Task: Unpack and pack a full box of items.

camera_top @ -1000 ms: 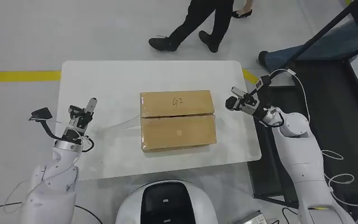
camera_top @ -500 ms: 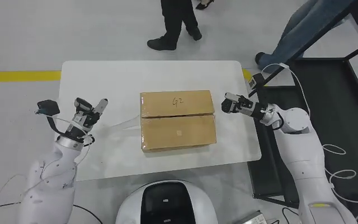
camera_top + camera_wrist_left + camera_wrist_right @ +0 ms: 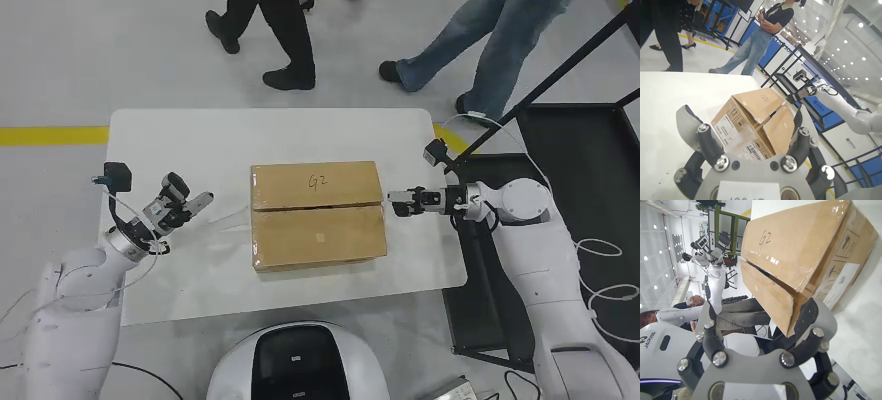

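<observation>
Light was bright and even, falling from rows of round ceiling lamps (image 3: 860, 24) overhead. The white table (image 3: 180, 140) carried only soft, pale shadows, the plainest lying beside the box (image 3: 317, 235). Glossy tape (image 3: 772, 258) along the box's seam threw back glare. Both wrist views were distorted; straight lines bowed toward the edges.
</observation>
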Action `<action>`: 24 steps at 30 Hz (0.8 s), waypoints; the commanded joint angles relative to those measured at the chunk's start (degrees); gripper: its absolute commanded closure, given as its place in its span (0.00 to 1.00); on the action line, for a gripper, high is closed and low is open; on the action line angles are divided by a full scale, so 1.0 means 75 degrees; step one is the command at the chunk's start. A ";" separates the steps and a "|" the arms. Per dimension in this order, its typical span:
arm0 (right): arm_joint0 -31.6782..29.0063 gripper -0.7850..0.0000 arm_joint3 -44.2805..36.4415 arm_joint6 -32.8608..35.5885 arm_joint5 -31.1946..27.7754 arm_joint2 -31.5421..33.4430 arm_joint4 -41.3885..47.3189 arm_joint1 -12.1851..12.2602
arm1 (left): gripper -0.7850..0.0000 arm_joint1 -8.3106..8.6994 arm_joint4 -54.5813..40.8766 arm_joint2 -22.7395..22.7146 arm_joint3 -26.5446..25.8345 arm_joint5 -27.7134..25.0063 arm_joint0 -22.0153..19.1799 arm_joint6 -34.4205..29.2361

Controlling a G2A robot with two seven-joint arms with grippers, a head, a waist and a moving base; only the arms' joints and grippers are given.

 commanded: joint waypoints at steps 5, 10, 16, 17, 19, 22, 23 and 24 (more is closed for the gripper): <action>-0.0003 0.00 -0.0003 -0.0001 -0.0002 0.0002 -0.0002 0.0000 | 0.00 0.0009 -0.0188 0.0003 0.0064 0.0050 -0.0055 -0.0146; -0.0003 0.00 -0.0003 -0.0001 -0.0002 0.0002 -0.0002 0.0000 | 0.00 0.0009 -0.0188 0.0003 0.0064 0.0050 -0.0055 -0.0146; -0.0003 0.00 -0.0003 -0.0001 -0.0002 0.0002 -0.0002 0.0000 | 0.00 0.0032 -0.0272 0.0301 0.0073 0.0485 -0.0180 -0.0631; -0.0003 0.00 -0.0003 -0.0001 -0.0002 0.0002 -0.0002 0.0000 | 0.00 0.0045 -0.0434 0.0387 0.0120 0.0533 -0.0295 -0.0898; -0.0003 0.00 -0.0003 -0.0001 -0.0002 0.0002 -0.0002 0.0000 | 0.00 0.0054 -0.1446 0.0638 0.0350 0.0602 -0.0588 -0.1607; -0.0003 0.00 -0.0003 -0.0001 -0.0002 0.0002 -0.0002 0.0000 | 0.00 0.0108 -0.3034 0.0905 0.1023 0.0820 -0.1279 -0.3204; -0.0003 0.00 -0.0003 -0.0001 -0.0002 0.0002 -0.0002 0.0000 | 0.00 0.0128 -0.3277 0.0967 0.1291 0.0847 -0.1522 -0.3632; -0.0003 0.00 -0.0003 -0.0001 -0.0002 0.0002 -0.0002 0.0000 | 0.00 0.0138 -0.3447 0.1048 0.1580 0.0895 -0.1736 -0.3950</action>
